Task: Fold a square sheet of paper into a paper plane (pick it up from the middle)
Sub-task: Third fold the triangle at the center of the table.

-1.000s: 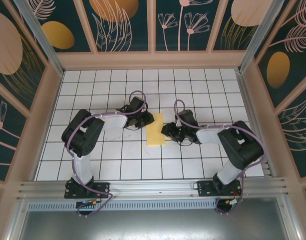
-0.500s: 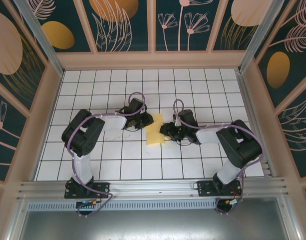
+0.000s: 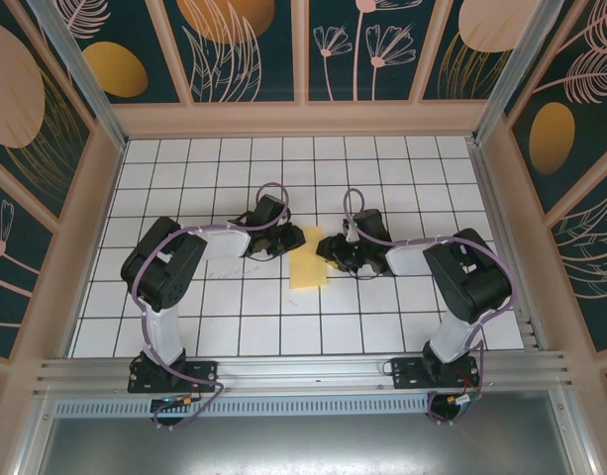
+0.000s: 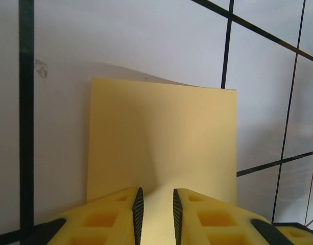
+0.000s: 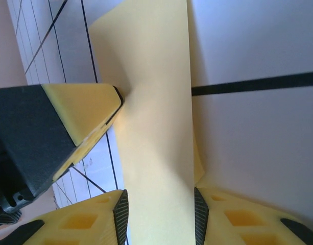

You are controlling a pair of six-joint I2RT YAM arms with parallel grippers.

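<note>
The square sheet of paper (image 3: 309,269) lies mid-table, folded into a pale-yellow upright rectangle. My left gripper (image 3: 286,240) is at its upper left edge and my right gripper (image 3: 330,251) at its upper right edge. In the left wrist view the paper (image 4: 161,132) lies flat under my left gripper (image 4: 155,206), whose jaws stand a narrow gap apart with nothing pinched. In the right wrist view a band of the paper (image 5: 151,102) runs between the open jaws of my right gripper (image 5: 156,214), an edge near each pad. One of the left gripper's fingers (image 5: 79,112) touches the band's left edge.
The white gridded tabletop (image 3: 382,317) spreads around the paper. Tan walls (image 3: 75,237) close in the left, right and back. Both arm bases sit on the metal rail (image 3: 303,371) at the near edge.
My right gripper has shifted slightly away, still at the paper's right edge. The left jaws have eased apart a touch. The paper has stayed in place.
</note>
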